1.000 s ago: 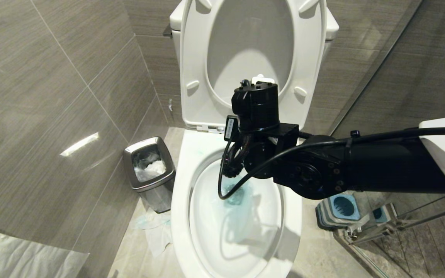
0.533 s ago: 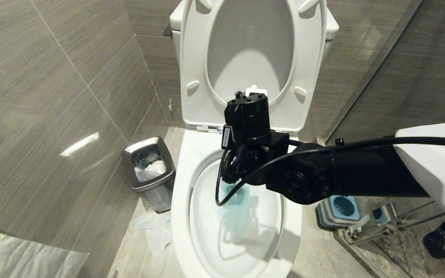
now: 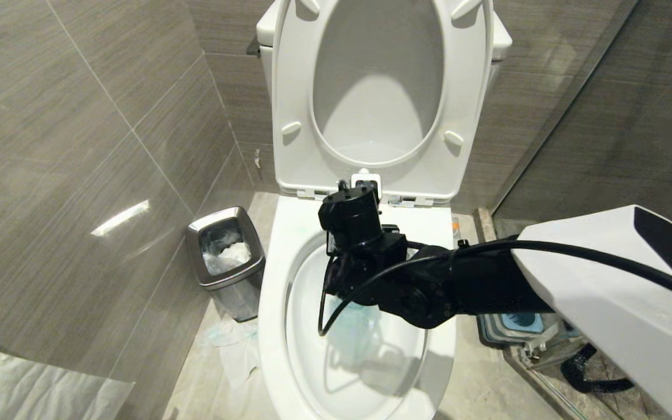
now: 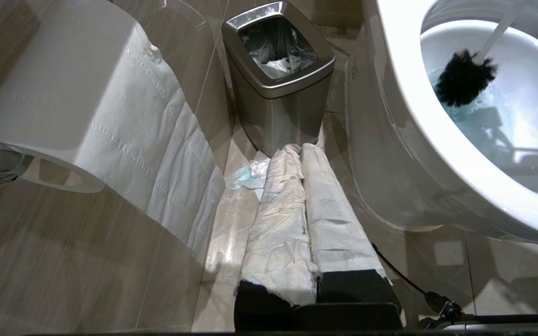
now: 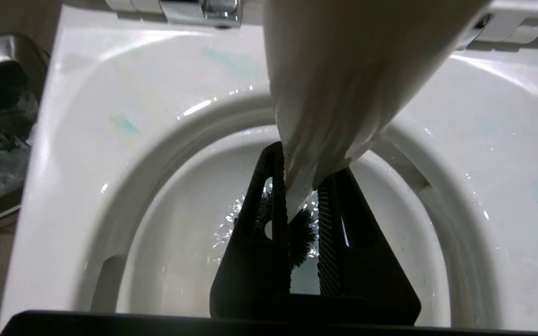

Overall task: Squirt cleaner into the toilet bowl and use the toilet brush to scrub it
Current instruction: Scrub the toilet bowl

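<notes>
Head view shows the right gripper (image 3: 352,274) reaching down over the toilet bowl (image 3: 277,326), its black wrist hiding most of what it carries. In the right wrist view its two black fingers (image 5: 262,242) are clamped on the white handle of the toilet brush (image 5: 297,196), which runs from near the camera down between them into the basin. The left wrist view gives the clearest look at the brush: the handle slants down into the bowl from above the rim, and the dark bristle head (image 4: 464,78) points down at the far end, sitting at the edge of blue-tinted water against the inner wall. The seat and lid (image 3: 380,87) stand raised against the tank. The left gripper (image 4: 305,154) is clenched empty, its paper-wrapped fingers pressed together low beside the bowl, pointing toward a steel waste bin (image 4: 278,79). A paper roll (image 4: 63,102) hangs on the wall near it.
</notes>
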Available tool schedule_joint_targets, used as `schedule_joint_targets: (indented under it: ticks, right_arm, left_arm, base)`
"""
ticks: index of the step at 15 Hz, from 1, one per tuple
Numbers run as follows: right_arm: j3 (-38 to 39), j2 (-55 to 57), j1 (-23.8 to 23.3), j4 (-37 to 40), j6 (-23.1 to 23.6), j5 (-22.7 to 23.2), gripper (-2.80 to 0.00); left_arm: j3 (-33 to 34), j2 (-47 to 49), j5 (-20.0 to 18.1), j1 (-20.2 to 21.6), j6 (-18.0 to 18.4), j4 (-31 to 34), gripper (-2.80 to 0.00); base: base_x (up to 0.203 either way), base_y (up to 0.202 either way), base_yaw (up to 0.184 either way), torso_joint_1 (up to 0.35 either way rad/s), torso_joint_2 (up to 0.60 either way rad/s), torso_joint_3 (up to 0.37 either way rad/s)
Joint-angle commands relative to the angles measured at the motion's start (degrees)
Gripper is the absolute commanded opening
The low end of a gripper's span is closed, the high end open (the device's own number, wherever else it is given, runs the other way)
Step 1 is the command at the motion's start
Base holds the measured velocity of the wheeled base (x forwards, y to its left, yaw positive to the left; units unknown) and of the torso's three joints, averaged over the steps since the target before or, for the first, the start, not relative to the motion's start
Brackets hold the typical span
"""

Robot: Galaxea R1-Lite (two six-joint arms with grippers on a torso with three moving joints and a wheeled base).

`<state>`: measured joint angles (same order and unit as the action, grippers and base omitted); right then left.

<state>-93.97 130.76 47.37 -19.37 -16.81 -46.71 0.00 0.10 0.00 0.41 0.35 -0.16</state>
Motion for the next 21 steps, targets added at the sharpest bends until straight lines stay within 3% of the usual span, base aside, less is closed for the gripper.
schedule_joint_targets:
  ticks: [1,11,21]
  right_arm:
    - [0.0,3.1,-0.1,-0.2,-0.2,-0.3,-2.8]
    - [-1.1,3.5,-0.1,-0.2,-0.3,-0.5,-2.8]
    - [2.6,-7.9,0.0,0.3,2.3,-2.1,-2.8]
  left_arm:
    - [-0.1,0.0,0.0,0.0,0.0,0.0,-2.8]
    - [0.0,0.0,0.0,0.0,0.0,0.1,-2.8]
    - [0.0,0.0,0.0,0.0,0.0,0.0,-2.8]
  base:
    - [0.0,0.0,0.0,0.0,0.0,0.0]
    - [0.0,0.0,0.0,0.0,0.0,0.0]
    - [0.0,0.0,0.0,0.0,0.0,0.0]
